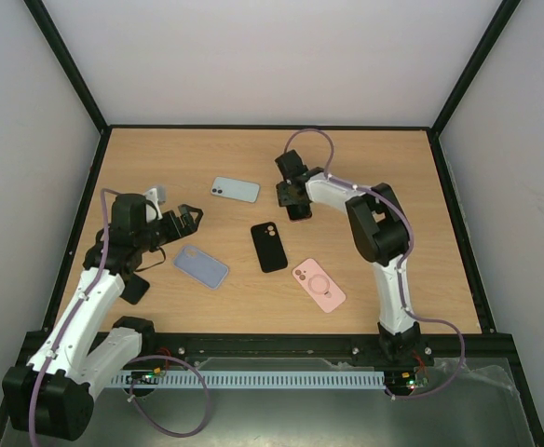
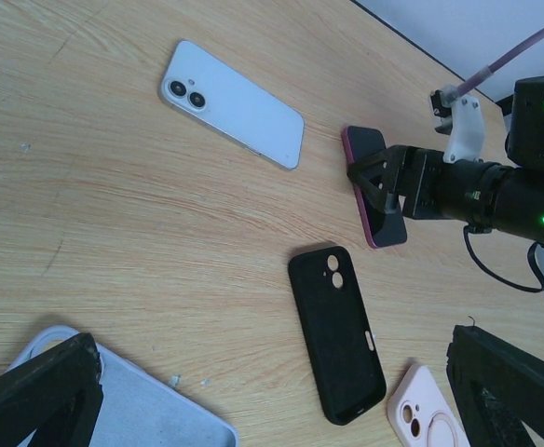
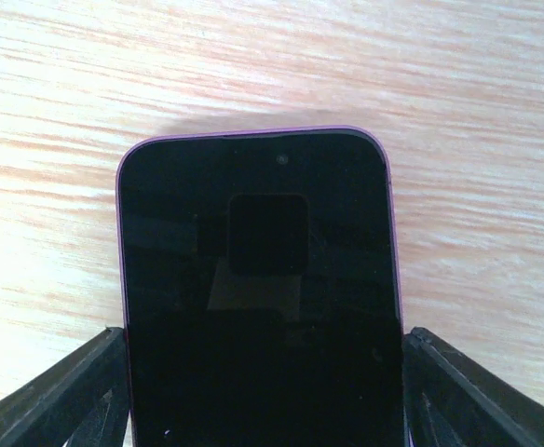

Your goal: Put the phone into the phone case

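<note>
Pink-edged phone (image 3: 263, 298) in right jaws

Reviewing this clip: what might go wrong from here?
1. The right gripper pinches the pink phone only by its thin side edges, so it may slip or tilt when lifted.
2. The black case lies closer than the pink case, so the phone might go to the wrong one.

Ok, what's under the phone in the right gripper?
Bare wooden table shows around the pink-edged phone, which is screen up with the right gripper closed on its long edges. The patch of table beneath it and the phone's back are covered, so neither can be seen.
</note>
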Tool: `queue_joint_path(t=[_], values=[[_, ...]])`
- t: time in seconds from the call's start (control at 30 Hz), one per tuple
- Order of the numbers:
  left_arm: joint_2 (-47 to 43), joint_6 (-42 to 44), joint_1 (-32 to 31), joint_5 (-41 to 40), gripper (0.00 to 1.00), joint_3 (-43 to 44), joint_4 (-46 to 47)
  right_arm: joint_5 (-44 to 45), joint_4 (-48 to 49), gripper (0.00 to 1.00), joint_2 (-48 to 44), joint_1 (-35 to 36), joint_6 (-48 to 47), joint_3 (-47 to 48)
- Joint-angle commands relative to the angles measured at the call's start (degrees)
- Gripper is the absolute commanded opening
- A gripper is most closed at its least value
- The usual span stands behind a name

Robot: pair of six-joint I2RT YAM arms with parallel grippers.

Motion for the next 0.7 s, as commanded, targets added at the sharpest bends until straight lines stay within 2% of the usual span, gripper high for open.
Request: queue_joint_path(t=[0.0, 0.53, 0.6, 0.67], values=[[0.17, 0.57, 0.33, 0.01, 1.00, -0.75, -0.08, -0.49, -4.50, 0.68, -1.57, 0.02, 1.26, -3.86], [0.23, -0.47, 0.29, 1.67, 1.00, -0.78, -0.09, -5.96, -3.88, 0.60, -13.95, 0.38, 5.77, -15.47], [0.23, -0.55, 0.29, 1.65, 1.00, -0.95, -0.14, -3.77, -3.99, 0.62, -14.62, 0.39, 5.05, -16.36], [0.19, -0.76, 0.30, 1.87, 1.00, -1.27, 0.04, 0.29, -4.63, 0.70, -14.42, 0.32, 4.22, -16.08]])
